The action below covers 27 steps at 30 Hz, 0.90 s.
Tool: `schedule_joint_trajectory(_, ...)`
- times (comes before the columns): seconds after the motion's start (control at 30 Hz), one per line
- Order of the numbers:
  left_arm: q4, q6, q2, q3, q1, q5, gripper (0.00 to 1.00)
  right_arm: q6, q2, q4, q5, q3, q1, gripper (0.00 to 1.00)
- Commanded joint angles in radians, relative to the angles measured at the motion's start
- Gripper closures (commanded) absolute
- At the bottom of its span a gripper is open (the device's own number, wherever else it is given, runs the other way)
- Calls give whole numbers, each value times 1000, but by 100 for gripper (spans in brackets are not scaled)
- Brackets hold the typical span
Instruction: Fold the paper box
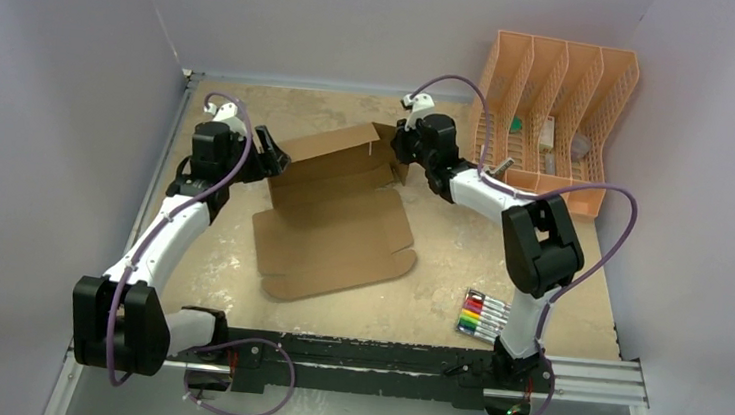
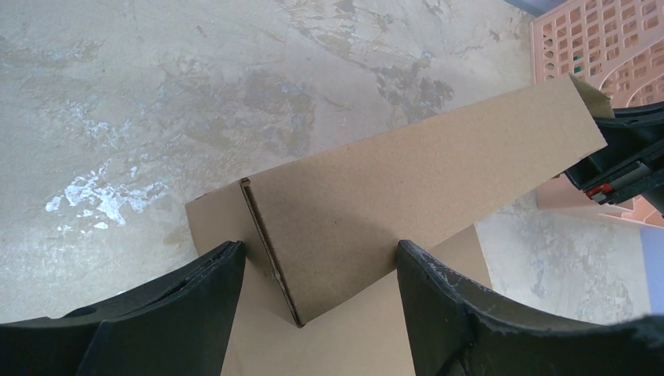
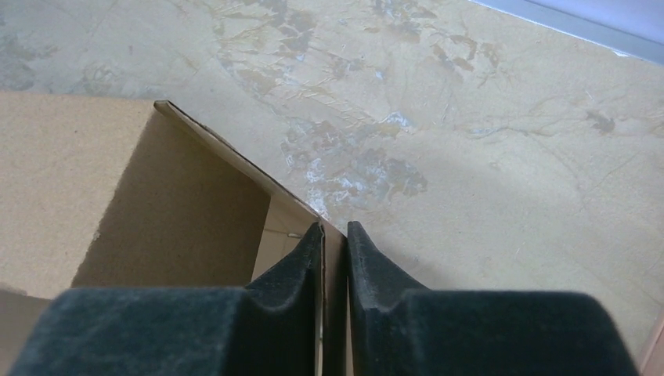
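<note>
The paper box (image 1: 338, 215) fills the middle of the worktop (image 1: 438, 274), and its raised back wall stands between the left hand (image 1: 276, 156) and the right hand (image 1: 398, 155). A peach organizer (image 1: 552, 113) blocks the far right corner. Markers (image 1: 483, 315) lie by the near edge, right of the middle. There is open room along the far edge.

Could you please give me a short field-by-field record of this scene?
paper box: partly folded, rear wall raised, front panel lying flat
left gripper: open, fingers either side of the box's left end
right gripper: shut on the box's right flap
organizer: far right corner
markers: right of the box, toward the near edge
</note>
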State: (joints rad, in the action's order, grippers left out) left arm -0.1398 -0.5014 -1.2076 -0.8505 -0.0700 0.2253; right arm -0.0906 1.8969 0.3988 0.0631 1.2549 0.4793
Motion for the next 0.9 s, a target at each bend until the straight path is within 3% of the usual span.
schedule_joint_trajectory(0.0, -34, 2, -14, 15, -44, 26, 31, -43, -18, -112, 119, 58, 31, 88)
schedule_joint_trajectory(0.23, 39, -63, -1, 40, -65, -57, 31, -72, -57, -194, 249, 61, 32, 91)
schedule_joint_trajectory(0.4, -28, 49, 16, -20, -65, -210, 29, -31, -80, -188, 165, -13, 27, 93)
schedule_joint_trajectory(0.5, -22, 89, 26, -48, -68, -218, 29, 25, -82, -175, 149, -39, 27, 100)
schedule_joint_trajectory(0.6, -5, 124, 62, -48, -70, -245, 28, 70, -88, -141, 134, -76, 27, 100)
schedule_joint_trajectory(0.87, 89, 306, 302, 30, -128, -314, 27, 174, -111, -127, 124, -111, 26, 100)
